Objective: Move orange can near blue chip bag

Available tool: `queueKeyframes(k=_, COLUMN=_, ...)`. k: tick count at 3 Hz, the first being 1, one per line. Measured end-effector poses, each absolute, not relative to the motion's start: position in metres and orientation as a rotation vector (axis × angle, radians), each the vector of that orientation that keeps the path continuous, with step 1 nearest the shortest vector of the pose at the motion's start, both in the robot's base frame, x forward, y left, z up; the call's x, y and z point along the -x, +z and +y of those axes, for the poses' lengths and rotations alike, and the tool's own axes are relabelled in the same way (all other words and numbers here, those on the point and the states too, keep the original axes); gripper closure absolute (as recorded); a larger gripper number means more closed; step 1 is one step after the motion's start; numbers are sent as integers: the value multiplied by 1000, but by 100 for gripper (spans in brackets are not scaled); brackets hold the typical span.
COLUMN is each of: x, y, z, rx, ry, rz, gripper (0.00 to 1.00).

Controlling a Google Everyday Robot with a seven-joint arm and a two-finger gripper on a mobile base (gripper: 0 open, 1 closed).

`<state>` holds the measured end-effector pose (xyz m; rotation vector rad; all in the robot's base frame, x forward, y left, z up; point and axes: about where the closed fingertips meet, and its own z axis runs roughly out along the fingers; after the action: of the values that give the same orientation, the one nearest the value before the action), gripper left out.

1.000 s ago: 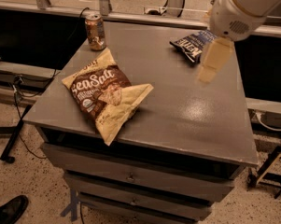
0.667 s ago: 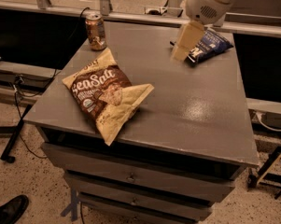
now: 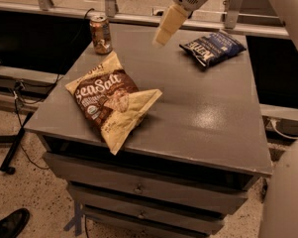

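Observation:
The orange can (image 3: 101, 34) stands upright at the far left corner of the grey table (image 3: 198, 118). The blue chip bag (image 3: 213, 47) lies flat at the far right of the table, with white lettering facing up. My gripper (image 3: 163, 36) hangs from the pale arm at the top of the view. It is in the air above the back of the table, between the can and the blue bag, and touches neither. It holds nothing that I can see.
A larger tan-and-brown "Sea Salt" bag (image 3: 111, 99) lies at the front left of the table. Drawers (image 3: 138, 187) sit under the tabletop. A metal rail (image 3: 138, 19) runs behind the table. A black shoe (image 3: 10, 224) is on the floor at lower left.
My gripper has moved left along the back of the table, from over the blue chip bag to the space between the bag and the can. The objects have not moved.

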<state>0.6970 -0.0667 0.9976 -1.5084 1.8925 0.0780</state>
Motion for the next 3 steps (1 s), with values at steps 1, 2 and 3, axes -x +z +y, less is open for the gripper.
queueKeyframes(k=1, x=-701, y=993, z=-62, rx=1512, ry=88, rz=1888, gripper=0)
queueKeyframes(k=2, x=-744, y=964, z=-27, rx=1375, ry=226, rz=1875, gripper=0)
queueKeyframes(k=3, x=-791, y=948, z=8, rx=1211, ry=327, rz=1839, gripper=0)
